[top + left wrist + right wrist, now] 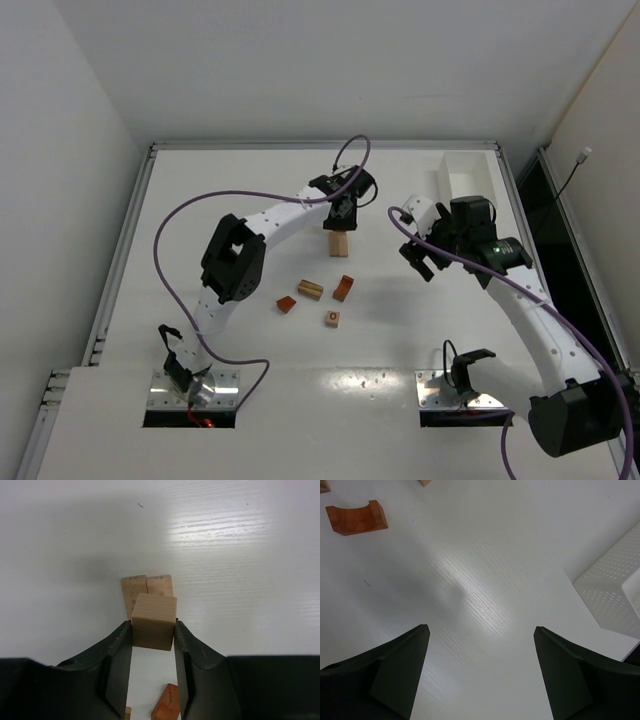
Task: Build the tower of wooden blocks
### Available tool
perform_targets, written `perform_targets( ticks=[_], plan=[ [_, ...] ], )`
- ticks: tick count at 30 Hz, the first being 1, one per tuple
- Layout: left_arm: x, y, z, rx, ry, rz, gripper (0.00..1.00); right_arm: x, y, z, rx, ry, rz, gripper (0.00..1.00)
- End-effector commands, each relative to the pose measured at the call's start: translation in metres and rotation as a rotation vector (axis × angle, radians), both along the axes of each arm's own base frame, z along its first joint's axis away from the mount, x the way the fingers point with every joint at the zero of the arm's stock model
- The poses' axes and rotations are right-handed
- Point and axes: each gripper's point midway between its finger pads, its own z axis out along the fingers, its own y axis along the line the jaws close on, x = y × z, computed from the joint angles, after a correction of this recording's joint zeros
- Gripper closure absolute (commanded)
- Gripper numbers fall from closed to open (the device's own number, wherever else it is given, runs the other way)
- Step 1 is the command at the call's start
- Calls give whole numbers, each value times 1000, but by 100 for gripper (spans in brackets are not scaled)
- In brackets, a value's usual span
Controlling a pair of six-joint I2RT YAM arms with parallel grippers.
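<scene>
My left gripper [153, 626] is shut on a light tan wooden cube [154, 614] and holds it just above two flat tan pieces [147, 589] lying side by side on the table. In the top view this gripper [343, 214] hangs over that tan base [339, 245]. Loose blocks lie nearer the arms: a flat tan block [310, 289], a reddish-brown arch [344, 288], a small reddish block [287, 304] and a small cube [332, 319]. My right gripper [420, 262] is open and empty over bare table; in its wrist view [480, 628] the arch [357, 517] lies at far upper left.
A white perforated tray [465, 175] stands at the back right and shows at the right edge of the right wrist view [615, 592]. A raised rim [320, 145] frames the table. A reddish block [167, 706] lies below the left jaws.
</scene>
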Motion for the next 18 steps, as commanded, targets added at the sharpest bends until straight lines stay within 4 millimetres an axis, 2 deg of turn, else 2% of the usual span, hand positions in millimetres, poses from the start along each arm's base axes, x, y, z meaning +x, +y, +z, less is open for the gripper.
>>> perform_targets(
  ticks=[1, 12, 18],
  plan=[
    [14, 6, 8, -40, -11, 39, 100, 7, 2, 10, 24, -50, -10, 18],
    [14, 6, 2, -53, 12, 34, 100, 11, 3, 10, 32, -56, -16, 18],
    [7, 9, -8, -45, 40, 38, 100, 13, 3, 9, 32, -56, -16, 18]
  ],
)
